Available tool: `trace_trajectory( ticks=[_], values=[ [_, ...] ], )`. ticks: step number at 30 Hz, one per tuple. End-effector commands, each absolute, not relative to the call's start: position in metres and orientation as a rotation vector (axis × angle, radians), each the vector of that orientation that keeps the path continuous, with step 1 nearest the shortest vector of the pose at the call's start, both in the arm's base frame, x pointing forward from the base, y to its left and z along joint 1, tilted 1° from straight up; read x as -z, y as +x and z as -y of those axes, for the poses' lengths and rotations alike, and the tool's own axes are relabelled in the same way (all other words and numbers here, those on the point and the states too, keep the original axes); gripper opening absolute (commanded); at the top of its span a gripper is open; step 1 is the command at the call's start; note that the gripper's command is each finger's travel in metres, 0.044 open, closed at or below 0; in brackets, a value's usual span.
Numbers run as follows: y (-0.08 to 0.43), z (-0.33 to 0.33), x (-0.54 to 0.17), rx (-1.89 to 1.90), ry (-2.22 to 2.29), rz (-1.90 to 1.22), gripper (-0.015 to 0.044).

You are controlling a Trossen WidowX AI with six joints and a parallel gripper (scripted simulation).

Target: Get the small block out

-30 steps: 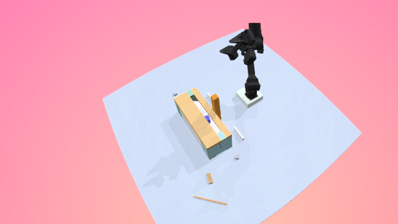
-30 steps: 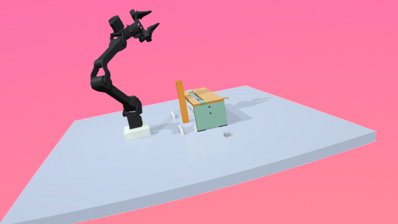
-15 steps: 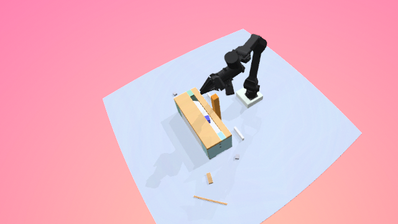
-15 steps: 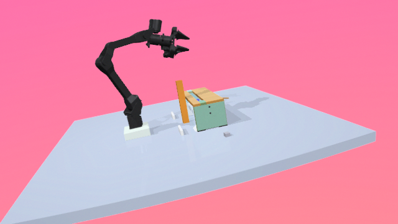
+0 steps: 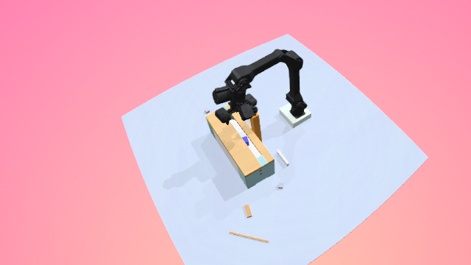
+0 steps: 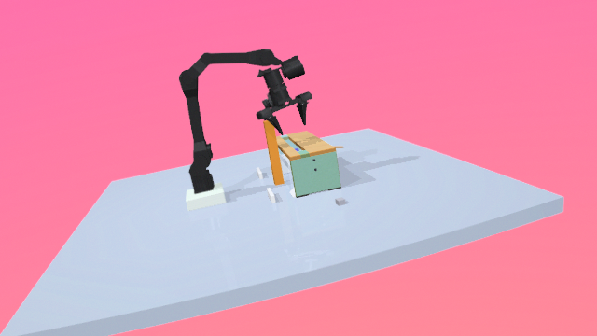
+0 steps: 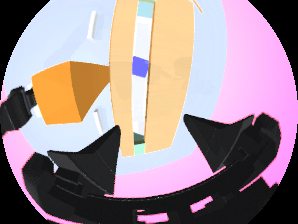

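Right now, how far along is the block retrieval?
Early. Nothing is finished: the blue block sits on the shelf inside the box. In hand: the open, empty gripper hovers over one end of the box. Left: getting the block out, grasping, lifting clear.

Orange post [image 5: 256, 126] close beside box's [image 5: 228, 143] shelf slot.

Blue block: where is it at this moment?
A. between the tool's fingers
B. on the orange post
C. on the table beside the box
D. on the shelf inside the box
D. The blue block sits in the box's slot, with the open tool above, empty.
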State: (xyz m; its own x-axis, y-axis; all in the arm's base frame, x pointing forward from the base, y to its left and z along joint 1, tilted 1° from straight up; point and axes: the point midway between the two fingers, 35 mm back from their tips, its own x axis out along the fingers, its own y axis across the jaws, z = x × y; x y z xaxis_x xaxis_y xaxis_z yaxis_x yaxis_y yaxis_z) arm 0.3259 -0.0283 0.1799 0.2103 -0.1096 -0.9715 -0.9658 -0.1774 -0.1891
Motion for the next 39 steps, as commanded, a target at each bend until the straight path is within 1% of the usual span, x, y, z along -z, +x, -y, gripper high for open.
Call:
trace_trajectory(
  ticks=[1,10,39],
  values=[
    [0.31,0.043,-0.16,-1.203,-1.224,-1.186,0.04],
    [0.31,0.041,-0.159,-1.208,-1.207,-1.192,0.04],
    [0.312,-0.007,-0.159,-1.21,-1.204,-1.188,0.04]
  ],
)
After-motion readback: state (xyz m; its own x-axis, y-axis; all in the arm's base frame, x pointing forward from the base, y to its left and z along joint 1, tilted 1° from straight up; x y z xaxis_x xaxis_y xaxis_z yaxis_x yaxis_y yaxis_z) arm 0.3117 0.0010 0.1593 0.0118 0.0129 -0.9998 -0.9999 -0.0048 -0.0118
